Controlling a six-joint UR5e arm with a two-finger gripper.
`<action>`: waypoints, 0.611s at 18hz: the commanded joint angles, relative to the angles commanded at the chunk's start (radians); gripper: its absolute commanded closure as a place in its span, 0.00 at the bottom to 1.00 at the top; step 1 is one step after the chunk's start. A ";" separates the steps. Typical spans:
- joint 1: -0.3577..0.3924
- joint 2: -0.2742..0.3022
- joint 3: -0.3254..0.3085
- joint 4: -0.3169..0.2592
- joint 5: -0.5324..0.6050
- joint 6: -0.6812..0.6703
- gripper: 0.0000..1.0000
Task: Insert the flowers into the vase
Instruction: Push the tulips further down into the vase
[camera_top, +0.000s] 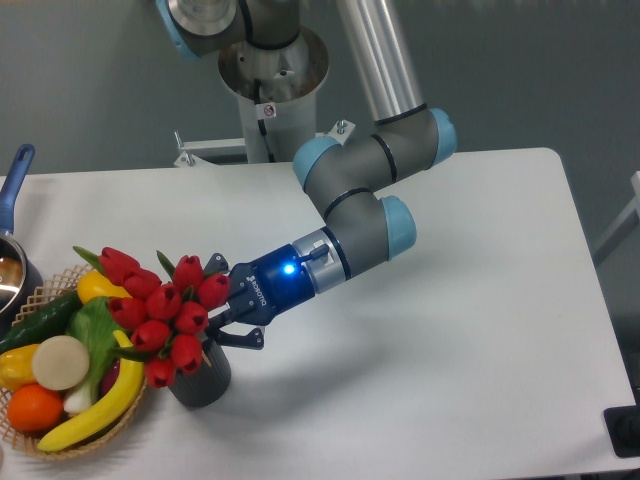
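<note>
At the far left edge a blue-handled pot sits on the tabletop, and just in front of it a wicker basket holds fruit and vegetables — a banana, an orange, a cucumber among them.

Next come the flowers, a bunch of red tulips whose blooms overhang the basket's right side. The bunch leans: its long axis runs from the blooms at upper left down to the stems at lower right, where they go down toward the mouth of the vase. The stems themselves are hidden behind the blooms, so how deep they sit cannot be told. The dark vase stands upright on the tabletop, just beside the basket.

To the right, the gripper reaches in low and nearly sideways above the vase, its fingers closed around the bunch near the stems. Holding there, rather than at the blooms, likely lets the arm steer the stem ends into the narrow mouth while the heavy heads lean away.
</note>
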 joint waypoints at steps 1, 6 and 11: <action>0.000 -0.002 -0.002 0.002 0.000 0.000 0.77; -0.012 -0.017 -0.009 0.009 0.000 0.021 0.77; -0.012 -0.029 -0.017 0.009 0.000 0.035 0.73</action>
